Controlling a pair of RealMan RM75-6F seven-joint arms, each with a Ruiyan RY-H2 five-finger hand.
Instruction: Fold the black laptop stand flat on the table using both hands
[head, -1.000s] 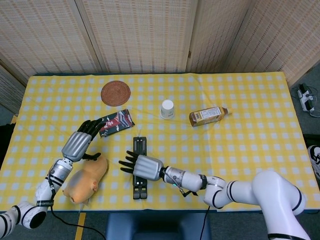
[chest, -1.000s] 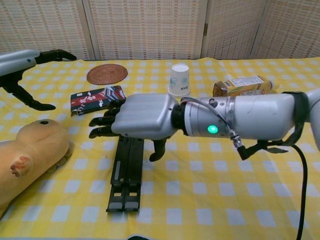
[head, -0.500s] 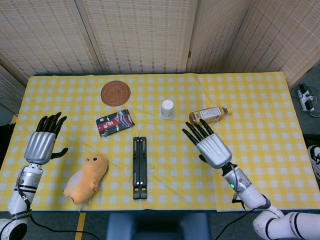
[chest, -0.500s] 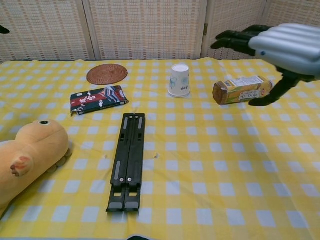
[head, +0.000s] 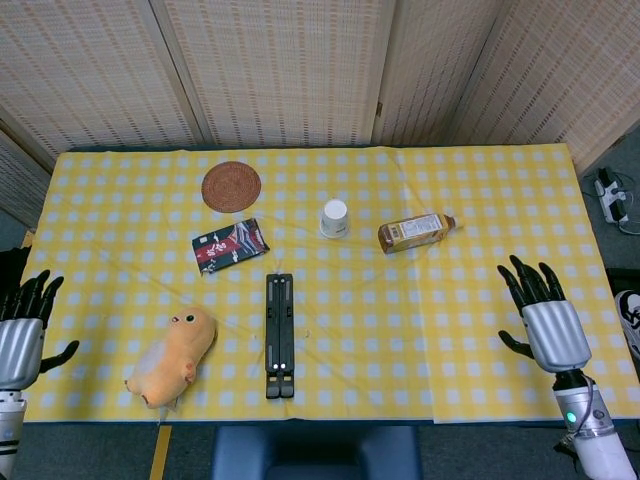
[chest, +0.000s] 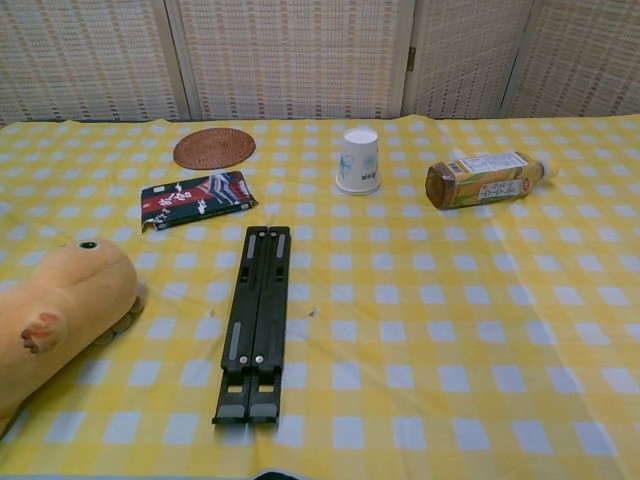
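Note:
The black laptop stand lies flat on the yellow checked tablecloth, its two bars closed side by side; in the chest view the stand runs from the middle toward the near edge. My left hand is at the far left edge of the table, fingers spread, holding nothing. My right hand hovers at the right side of the table, fingers spread and empty. Both hands are far from the stand and out of the chest view.
An orange plush toy lies left of the stand. A dark snack packet, a woven coaster, an upturned paper cup and a lying bottle sit further back.
Both hands have pulled away from the stand, the left outward to the left edge, the right outward to the right side. The stand has stayed flat in place.

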